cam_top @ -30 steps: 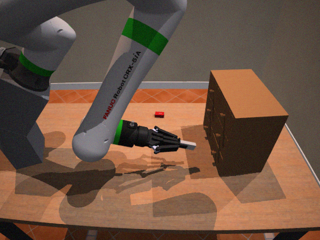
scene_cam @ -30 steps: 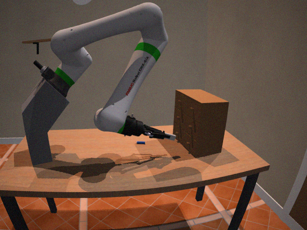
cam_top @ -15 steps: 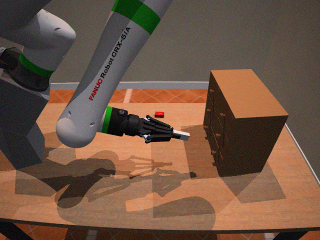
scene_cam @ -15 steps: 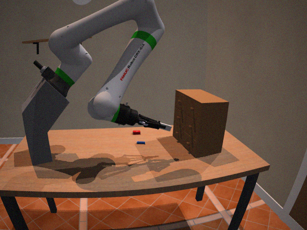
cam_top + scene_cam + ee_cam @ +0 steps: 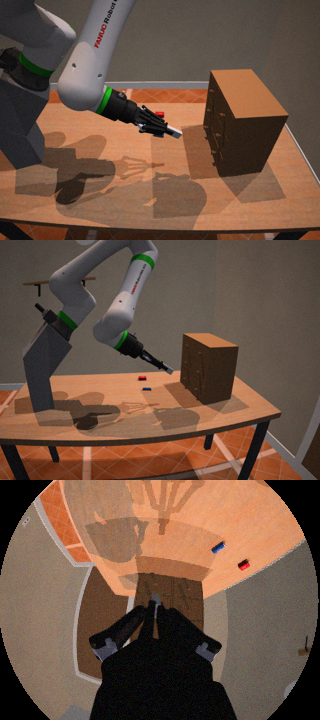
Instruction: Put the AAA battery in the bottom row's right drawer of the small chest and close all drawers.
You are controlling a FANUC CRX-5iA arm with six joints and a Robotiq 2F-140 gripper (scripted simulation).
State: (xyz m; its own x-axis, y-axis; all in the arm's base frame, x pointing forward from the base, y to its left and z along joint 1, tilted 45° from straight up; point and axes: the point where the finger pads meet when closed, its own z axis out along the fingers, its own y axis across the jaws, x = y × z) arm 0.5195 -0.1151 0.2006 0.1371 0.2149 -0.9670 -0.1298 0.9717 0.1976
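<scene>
Wooden table (image 5: 124, 206) (image 5: 108, 432) (image 5: 190, 535) | grey-brown wall (image 5: 180, 46) (image 5: 180, 291) (image 5: 250, 625) | orange tiled floor (image 5: 165, 96) (image 5: 111, 459) (image 5: 59, 520) | pincer (image 5: 178, 134) (image 5: 170, 370) (image 5: 155, 599) shut narrow

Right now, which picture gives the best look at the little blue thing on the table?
The exterior view: the blue cylinder lies there whole, nothing in front. The top view shows just a sliver below the gripper. The wrist view shows it too, but small and slanted.
</scene>
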